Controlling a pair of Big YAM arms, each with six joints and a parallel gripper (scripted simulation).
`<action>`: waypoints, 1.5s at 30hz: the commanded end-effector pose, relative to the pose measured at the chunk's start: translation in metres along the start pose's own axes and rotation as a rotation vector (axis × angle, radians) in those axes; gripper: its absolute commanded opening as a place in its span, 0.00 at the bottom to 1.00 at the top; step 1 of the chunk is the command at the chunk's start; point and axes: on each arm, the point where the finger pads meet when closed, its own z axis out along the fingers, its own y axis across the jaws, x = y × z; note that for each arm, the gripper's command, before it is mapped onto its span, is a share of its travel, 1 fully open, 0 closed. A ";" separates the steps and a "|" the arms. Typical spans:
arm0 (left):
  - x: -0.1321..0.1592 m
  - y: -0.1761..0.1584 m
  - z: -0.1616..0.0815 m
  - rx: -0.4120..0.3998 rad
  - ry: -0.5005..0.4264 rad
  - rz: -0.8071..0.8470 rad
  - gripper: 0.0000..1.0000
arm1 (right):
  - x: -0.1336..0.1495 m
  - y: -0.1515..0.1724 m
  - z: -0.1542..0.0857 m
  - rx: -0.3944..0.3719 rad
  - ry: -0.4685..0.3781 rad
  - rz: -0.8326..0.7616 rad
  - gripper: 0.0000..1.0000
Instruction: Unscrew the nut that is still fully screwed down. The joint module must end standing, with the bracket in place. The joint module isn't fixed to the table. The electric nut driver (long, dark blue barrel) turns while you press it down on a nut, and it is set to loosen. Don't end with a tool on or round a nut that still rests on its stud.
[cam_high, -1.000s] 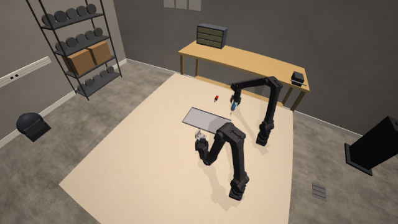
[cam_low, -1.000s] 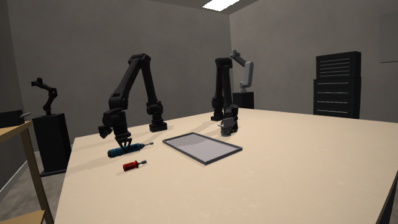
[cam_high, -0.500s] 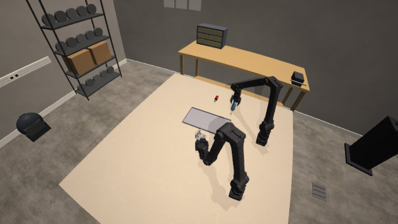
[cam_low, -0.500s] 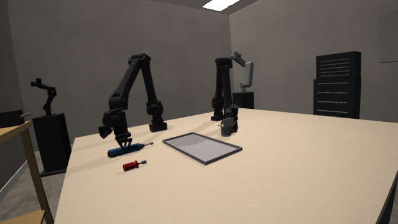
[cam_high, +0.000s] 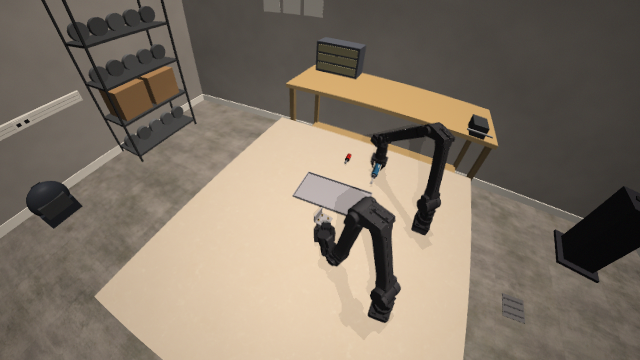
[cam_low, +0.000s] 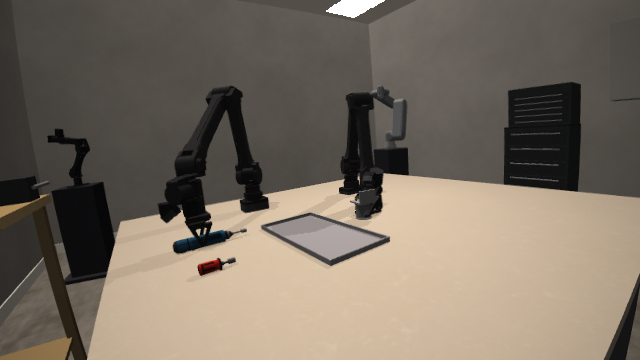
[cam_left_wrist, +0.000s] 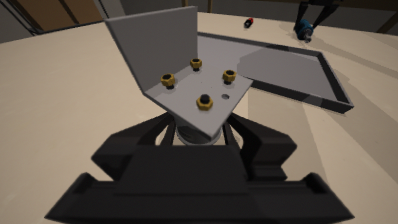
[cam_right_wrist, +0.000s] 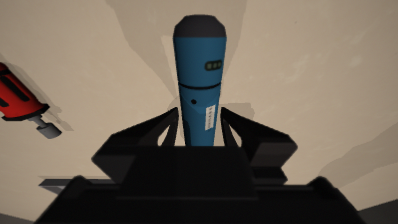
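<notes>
The joint module (cam_high: 319, 227) (cam_low: 366, 205) (cam_left_wrist: 198, 136) stands upright near the tray's corner. It carries a grey angle bracket (cam_left_wrist: 165, 45). Several brass nuts, such as the front nut (cam_left_wrist: 202, 104), sit on studs on the bracket's flat plate. I cannot tell which nut sits lowest. My left gripper (cam_high: 323, 229) (cam_left_wrist: 199, 112) is shut on the module's round body, under the bracket. The dark blue nut driver (cam_high: 375, 171) (cam_low: 202, 238) (cam_left_wrist: 303, 28) (cam_right_wrist: 199, 75) lies flat on the table. My right gripper (cam_high: 378, 164) (cam_low: 201, 234) (cam_right_wrist: 199, 111) straddles its barrel from above, fingers open close beside it.
A shallow grey tray (cam_high: 300, 184) (cam_low: 296, 245) (cam_left_wrist: 336, 82) lies between the module and the driver. A small red screwdriver (cam_high: 348, 158) (cam_low: 212, 266) (cam_left_wrist: 248, 22) (cam_right_wrist: 20, 102) lies on the table just beside the nut driver.
</notes>
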 end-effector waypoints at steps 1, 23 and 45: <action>-0.015 -0.004 0.002 0.006 -0.037 0.026 0.59 | -0.007 0.010 -0.009 -0.023 -0.020 0.000 0.55; -0.015 -0.004 0.002 0.006 -0.037 0.026 0.59 | -0.007 0.010 -0.009 -0.023 -0.020 0.000 0.46; -0.015 -0.004 0.002 0.006 -0.037 0.026 0.59 | -0.007 0.010 -0.009 -0.023 -0.020 0.000 0.44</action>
